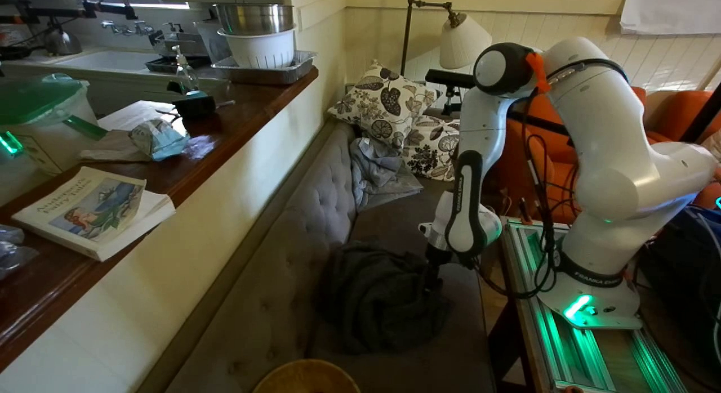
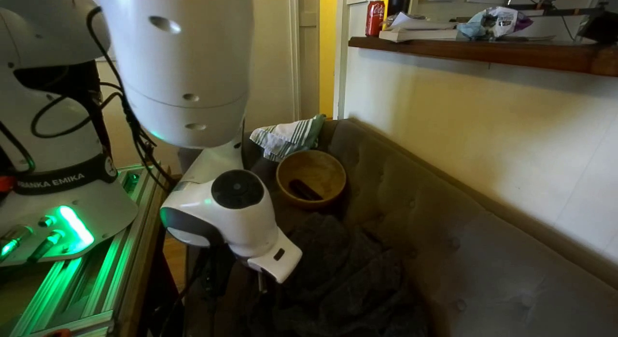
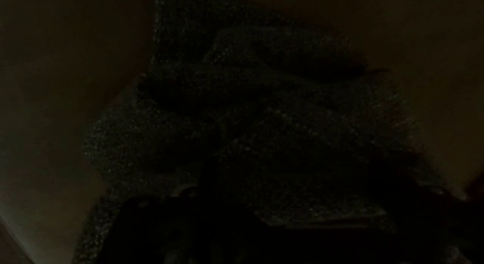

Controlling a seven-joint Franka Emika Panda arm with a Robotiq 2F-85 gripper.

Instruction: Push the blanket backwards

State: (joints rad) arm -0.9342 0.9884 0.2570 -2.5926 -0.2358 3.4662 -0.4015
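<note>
Blanket [image 1: 374, 303]: rough, matt cloth.

In an exterior view, passable over the seat [image 1: 388, 224] between the blanket [image 1: 377, 303] and, at the far end, the grey cloth [image 1: 377, 173] and patterned cushions [image 1: 388, 103]. Blocked on the left by the tufted backrest [image 1: 293, 235], at the near end by a wooden bowl [image 1: 307, 378] (just beside the blanket, tight to squeeze between), and on the right by the arm [image 1: 481, 134] and its stand [image 1: 529, 320].

This is looking like a home: flowery cushions [image 1: 386, 105] are sitting on a sofa [image 1: 308, 221], a lamp [image 1: 464, 42] is standing behind them, and a kitchen sink [image 1: 110, 60] is showing.
</note>
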